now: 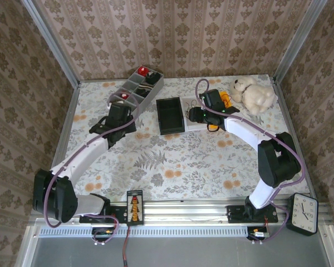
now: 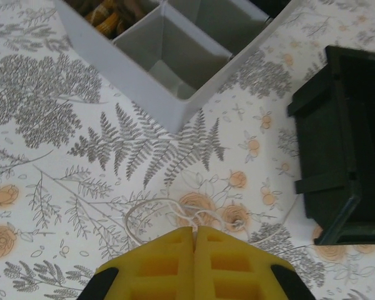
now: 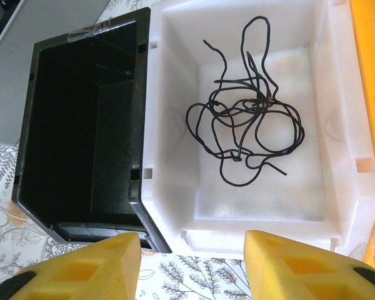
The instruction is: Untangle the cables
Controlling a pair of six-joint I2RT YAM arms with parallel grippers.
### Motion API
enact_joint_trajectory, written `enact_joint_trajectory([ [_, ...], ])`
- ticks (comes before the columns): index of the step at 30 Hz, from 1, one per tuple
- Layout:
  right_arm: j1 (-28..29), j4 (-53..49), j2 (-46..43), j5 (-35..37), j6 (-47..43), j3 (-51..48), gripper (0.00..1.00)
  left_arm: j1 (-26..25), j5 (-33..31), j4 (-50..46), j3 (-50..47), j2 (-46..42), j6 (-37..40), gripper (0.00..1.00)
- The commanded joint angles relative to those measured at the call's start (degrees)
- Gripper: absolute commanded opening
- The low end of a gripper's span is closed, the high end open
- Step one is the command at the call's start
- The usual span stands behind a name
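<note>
On the floral-cloth table point(image 1: 172, 161) you have an empty black rectangular plastic bin point(image 3: 144, 94) touching a white plastic bin point(image 3: 344, 156), apparently one per sorted cord. The thin black cable point(image 3: 237, 156) lies in the white bin as a loose, knotted bunch. Your right gripper point(image 3: 194, 265) hovers over that bin's near rim with its fingers spread, holding nothing. Your left gripper point(image 2: 194, 250) is clenched near the grey tray, and the thin whitish cable point(image 2: 175, 205) on the cloth runs into its tips, seemingly pinched for pulling free.
</note>
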Motion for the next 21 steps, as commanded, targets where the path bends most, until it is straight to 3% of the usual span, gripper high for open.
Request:
enact_joint_trajectory([
  [1, -0.3, 0.6, -1.9, 0.3, -0.7, 0.0, 0.48, -0.2, 2.4, -0.9, 6.6, -2.8, 4.0, 0.00],
  [4, -0.4, 0.9, -2.2, 0.1, -0.7, -0.4, 0.48, -0.5, 4.6, 0.3, 11.9, -3.8, 8.4, 0.00],
  [9, -0.3, 2.2, -3.4, -1.7, -0.6, -1.7, 0.48, -1.1, 18.1, 6.7, 17.1, -6.3, 15.1, 0.00],
  [13, -0.3, 3.7, -4.5, -4.5, -0.8, -2.9, 0.48, -1.2, 26.9, 11.0, 18.3, -7.5, 15.1, 0.00],
  [18, -0.1, 5.9, -5.0, -11.2, -1.1, -3.1, 0.48, -1.0, 33.3, 16.4, 17.0, -8.9, 13.7, 0.00],
  [21, 0.8, 5.4, -4.8, -11.7, -1.8, -2.4, 0.48, -0.6, 36.5, 19.3, 16.9, -9.0, 12.4, 0.00],
])
